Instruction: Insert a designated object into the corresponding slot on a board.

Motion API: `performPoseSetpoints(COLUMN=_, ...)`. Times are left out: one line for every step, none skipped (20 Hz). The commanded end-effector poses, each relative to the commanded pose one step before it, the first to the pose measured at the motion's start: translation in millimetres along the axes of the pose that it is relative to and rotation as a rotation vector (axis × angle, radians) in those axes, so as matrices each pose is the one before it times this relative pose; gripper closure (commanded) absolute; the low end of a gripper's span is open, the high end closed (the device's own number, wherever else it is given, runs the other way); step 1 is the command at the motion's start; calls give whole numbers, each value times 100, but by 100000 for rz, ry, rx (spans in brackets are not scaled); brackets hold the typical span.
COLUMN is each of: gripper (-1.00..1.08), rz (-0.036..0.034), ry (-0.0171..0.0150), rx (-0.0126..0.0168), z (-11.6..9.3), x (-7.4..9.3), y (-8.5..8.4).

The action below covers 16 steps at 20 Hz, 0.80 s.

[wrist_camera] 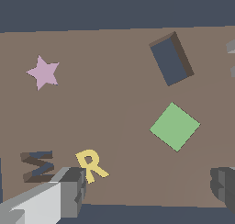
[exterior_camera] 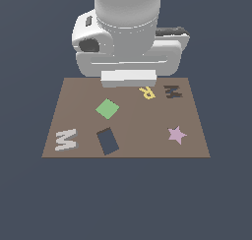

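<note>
The light grey M block (exterior_camera: 66, 139) lies flat on the brown board (exterior_camera: 138, 121) near its front corner, at the exterior view's left. Only a sliver of it shows at the edge of the wrist view (wrist_camera: 232, 58). The dark M-shaped slot (exterior_camera: 173, 91) is at the board's far side, at the exterior view's right, and also shows in the wrist view (wrist_camera: 37, 165). My gripper (wrist_camera: 148, 185) hangs above the board's far edge, between the yellow R and the green square. Its fingers (wrist_camera: 69, 193) are wide apart and hold nothing. It is far from the grey M.
A yellow letter R (exterior_camera: 146, 92) lies just beside the M slot. A green square (exterior_camera: 107, 108), a dark rectangular hole (exterior_camera: 107, 140) and a pink star (exterior_camera: 176, 134) are also on the board. The arm's white body (exterior_camera: 128, 37) looms over the far edge.
</note>
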<state>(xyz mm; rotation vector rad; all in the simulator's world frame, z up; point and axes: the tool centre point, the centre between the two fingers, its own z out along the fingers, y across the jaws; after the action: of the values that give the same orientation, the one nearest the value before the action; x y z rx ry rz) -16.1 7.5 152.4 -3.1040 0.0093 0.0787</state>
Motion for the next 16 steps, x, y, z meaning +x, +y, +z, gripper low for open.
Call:
performPoseSetpoints(gripper=-92, rz=0, ry=0, rx=0, z=0, x=0, y=1)
performPoseSetpoints(gripper=-92, rz=69, ry=4, rx=-2, z=5, x=13, y=-1)
performPoseSetpoints(gripper=-92, rz=229, ry=12, rx=-1, z=17, x=38, y=12)
performPoseSetpoints(gripper=-92, rz=384, ry=19, rx=-1, z=28, x=63, y=22)
performPoseSetpoints(gripper=-92, rz=525, ry=27, rx=-2, z=39, x=89, y=23)
performPoseSetpoints(gripper=-92, rz=686, ry=35, rx=-2, z=50, x=115, y=35)
performPoseSetpoints(gripper=-92, rz=836, ry=42, rx=-3, z=62, x=140, y=40)
performPoseSetpoints(gripper=-92, rz=995, ry=50, rx=-3, z=73, x=166, y=49)
performPoseSetpoints(gripper=-92, rz=1152, ry=59, rx=-3, z=85, x=193, y=57)
performPoseSetpoints(gripper=-92, rz=1310, ry=67, rx=-4, z=96, x=220, y=64)
performPoseSetpoints(gripper=-92, rz=1474, ry=75, rx=-4, z=108, x=247, y=73)
performPoseSetpoints(gripper=-92, rz=1638, ry=84, rx=-5, z=120, x=275, y=81)
performPoseSetpoints(gripper=-92, rz=1808, ry=92, rx=-5, z=132, x=303, y=91)
performPoseSetpoints(gripper=-92, rz=1978, ry=101, rx=-5, z=145, x=332, y=99)
performPoseSetpoints(gripper=-92, rz=2153, ry=111, rx=-6, z=157, x=361, y=109)
performPoseSetpoints(gripper=-92, rz=2333, ry=120, rx=-6, z=170, x=391, y=118)
